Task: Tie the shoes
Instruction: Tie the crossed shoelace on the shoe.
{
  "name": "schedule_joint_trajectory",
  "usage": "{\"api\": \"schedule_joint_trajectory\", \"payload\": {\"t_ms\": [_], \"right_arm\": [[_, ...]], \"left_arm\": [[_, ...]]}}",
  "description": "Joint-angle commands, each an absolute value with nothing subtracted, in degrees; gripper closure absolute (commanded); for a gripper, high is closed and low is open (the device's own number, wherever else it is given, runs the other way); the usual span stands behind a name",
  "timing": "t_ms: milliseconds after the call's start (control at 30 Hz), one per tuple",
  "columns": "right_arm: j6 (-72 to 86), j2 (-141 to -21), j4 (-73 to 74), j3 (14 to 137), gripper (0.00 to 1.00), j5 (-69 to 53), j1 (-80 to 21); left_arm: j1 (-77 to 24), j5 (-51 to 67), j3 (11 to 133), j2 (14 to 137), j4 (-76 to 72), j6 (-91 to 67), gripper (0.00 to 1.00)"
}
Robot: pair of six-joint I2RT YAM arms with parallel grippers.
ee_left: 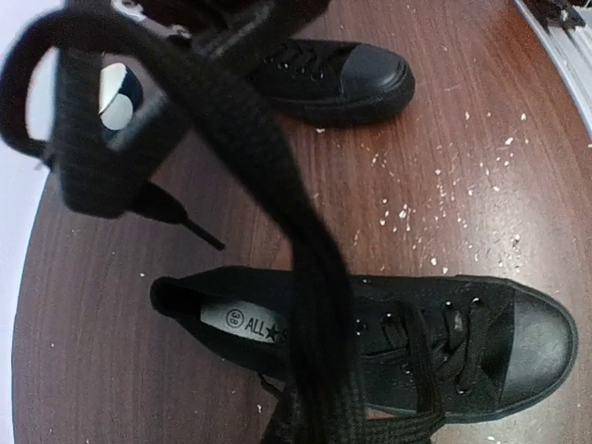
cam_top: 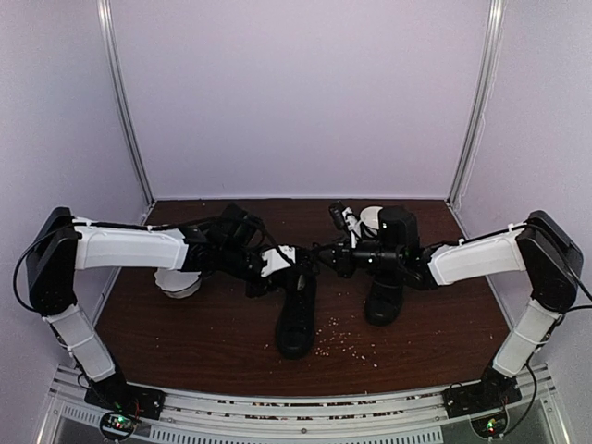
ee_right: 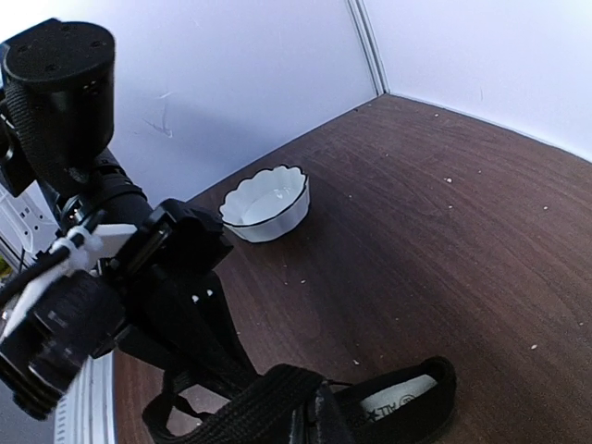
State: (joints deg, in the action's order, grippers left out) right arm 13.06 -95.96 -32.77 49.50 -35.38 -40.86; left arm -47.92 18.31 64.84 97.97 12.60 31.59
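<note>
Two black shoes stand on the brown table. The left shoe lies below both grippers, and the right shoe stands beside it. My left gripper is shut on a black lace that rises from this shoe and loops at the upper left. My right gripper faces it a short way off, shut on a flat stretch of lace above the shoe's heel opening. The fingers of both are mostly hidden by the lace.
A white bowl sits under the left arm. A dark-and-white cup stands behind the right arm. White crumbs lie scattered near the shoes' toes. Pale walls close in the table on three sides.
</note>
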Motion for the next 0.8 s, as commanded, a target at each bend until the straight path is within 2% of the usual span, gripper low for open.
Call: {"api": "schedule_joint_trajectory", "payload": {"t_ms": [0, 300, 667, 767], "right_arm": [[22.37, -98.78, -39.65, 48.93, 1.0, -35.88, -43.2], [30.25, -105.77, -44.6, 50.79, 1.0, -37.68, -47.41], [28.74, -107.77, -38.2, 53.1, 1.0, -45.12, -49.22], [26.08, -108.21, -31.78, 55.95, 1.0, -47.13, -49.25]], "left_arm": [[-47.48, 19.66, 59.58, 91.1, -0.51, 22.82, 1.0], [-47.56, 18.11, 57.95, 90.57, -5.07, 15.79, 1.0], [-47.55, 14.85, 56.97, 91.13, -5.19, 14.28, 1.0], [-47.55, 13.62, 56.32, 90.67, -5.51, 14.07, 1.0]]}}
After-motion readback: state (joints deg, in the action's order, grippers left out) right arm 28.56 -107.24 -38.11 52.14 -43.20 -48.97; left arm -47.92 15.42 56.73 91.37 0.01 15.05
